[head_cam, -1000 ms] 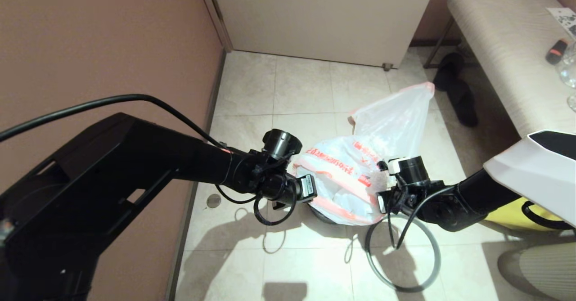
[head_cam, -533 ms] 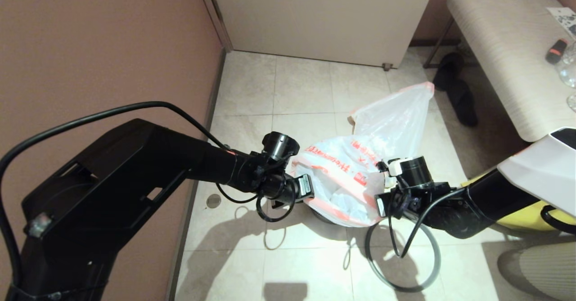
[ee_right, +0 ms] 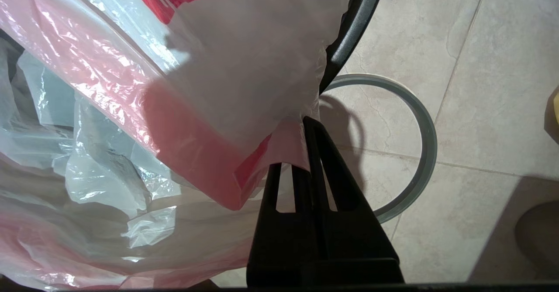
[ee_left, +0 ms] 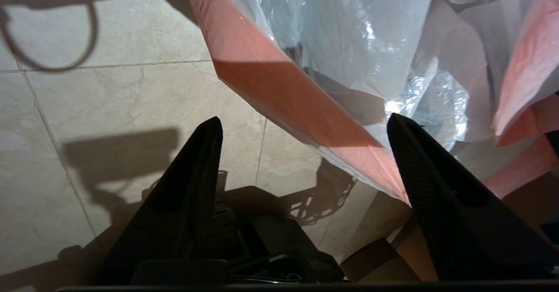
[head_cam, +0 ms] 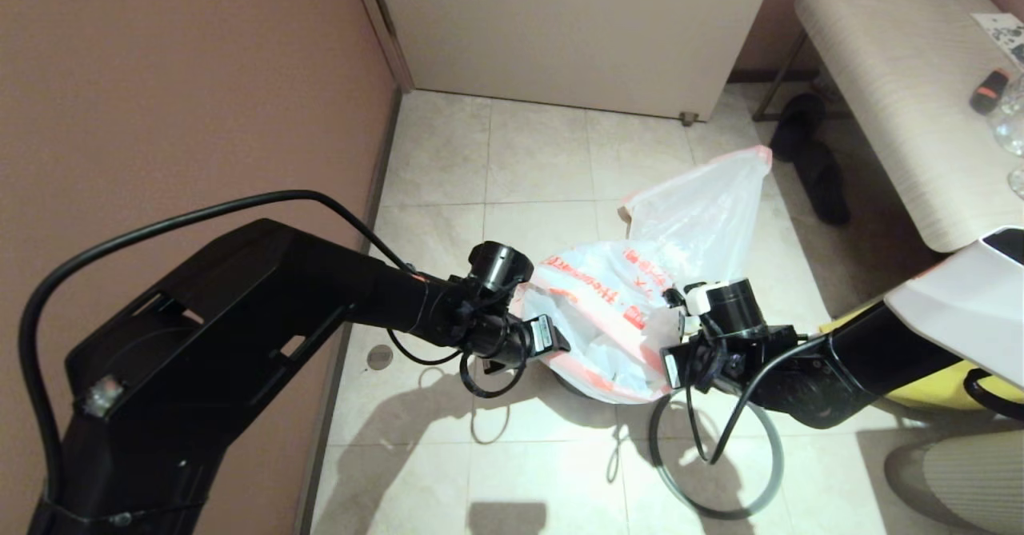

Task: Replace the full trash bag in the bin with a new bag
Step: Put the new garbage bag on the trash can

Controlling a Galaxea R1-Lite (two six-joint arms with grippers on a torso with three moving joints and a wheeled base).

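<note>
Two grippers work at the mouth of the full trash bag, which is still in the bin at the middle of the head view; only a dark sliver of the bin shows under the plastic on the tiled floor. Nearest the robot, at about five o'clock from the bin, a thin grey hoop rim lies flat on the tiles, apart from the bin. At nine o'clock of the bag, the left gripper stands with its jaws spread wide; in the left wrist view the bag's red top edge slants across the gap and touches only the inner face of one finger, not pinched. At three o'clock of the bag, the right gripper has its jaws pressed together on the bag's red hem, and the plastic bunches at the fingertips; the bin's black edge shows just past them. Bold red characters run over the bag's far side. Behind it, at about one o'clock, an empty, see-through bag with a pink edge lies flat on the floor. Farther off, at two o'clock, dark slippers lie beside a pale bench, and a closed door fills twelve o'clock.
</note>
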